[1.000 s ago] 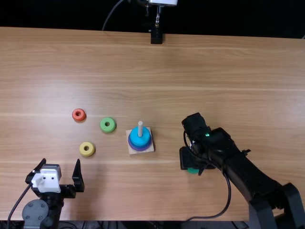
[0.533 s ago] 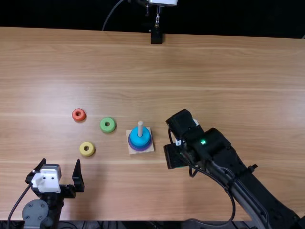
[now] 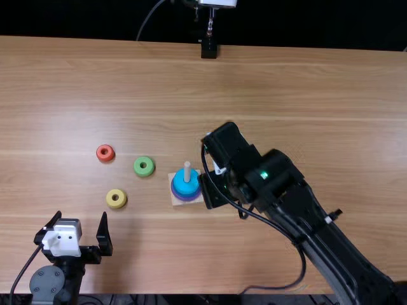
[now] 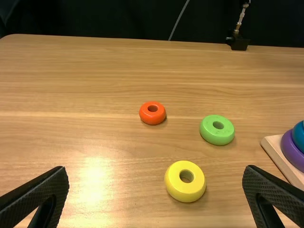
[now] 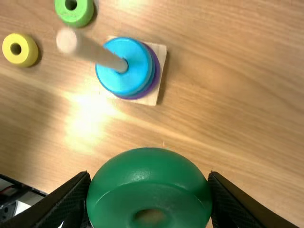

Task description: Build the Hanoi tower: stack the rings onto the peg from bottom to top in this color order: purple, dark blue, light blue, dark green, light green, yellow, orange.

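My right gripper (image 3: 213, 192) covers the right edge of the wooden base (image 3: 175, 201) in the top view. My right wrist view crops the dark green ring (image 5: 149, 175) and light green ring (image 5: 78, 16); my left crops the stack (image 4: 290, 148).

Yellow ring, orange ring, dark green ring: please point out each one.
Yellow ring (image 4: 184, 194), left wrist view: outer side.
Orange ring (image 4: 152, 118), left wrist view: outer side.
Dark green ring (image 5: 149, 195), right wrist view: face beside hole.

That left arm (image 3: 71, 267) over there is black with a white panel (image 3: 62, 241) and a round grey cap (image 3: 48, 283) dotted with screws, while the black right arm (image 3: 318, 235) sports a looping black cable (image 3: 304, 264) and glowing green light (image 3: 264, 175).
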Controlling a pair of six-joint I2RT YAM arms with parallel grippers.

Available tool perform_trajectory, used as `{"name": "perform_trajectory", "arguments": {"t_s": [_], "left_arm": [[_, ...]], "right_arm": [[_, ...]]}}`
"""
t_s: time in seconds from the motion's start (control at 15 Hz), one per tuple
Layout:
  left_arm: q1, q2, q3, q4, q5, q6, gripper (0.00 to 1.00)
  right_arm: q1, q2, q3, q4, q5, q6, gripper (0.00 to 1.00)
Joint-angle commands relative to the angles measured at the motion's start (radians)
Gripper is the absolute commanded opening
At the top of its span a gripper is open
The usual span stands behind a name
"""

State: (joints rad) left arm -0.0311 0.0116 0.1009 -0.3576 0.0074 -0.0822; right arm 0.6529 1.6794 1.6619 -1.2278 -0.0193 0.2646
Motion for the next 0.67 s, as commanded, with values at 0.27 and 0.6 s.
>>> {"name": "perform_trajectory", "arguments": {"t_s": [0.27, 0.6], "left_arm": [[0.008, -0.012, -0.101, -0.084, 0.004, 0.01, 1.0], [0.008, -0.012, -0.101, -0.084, 0.004, 0.01, 1.0]], "right_arm": [[0.008, 0.155, 0.249, -0.032, -0.005, -0.012, 0.0], [0.01, 0.244, 0.397, -0.058, -0.007, -0.011, 0.0]]}}
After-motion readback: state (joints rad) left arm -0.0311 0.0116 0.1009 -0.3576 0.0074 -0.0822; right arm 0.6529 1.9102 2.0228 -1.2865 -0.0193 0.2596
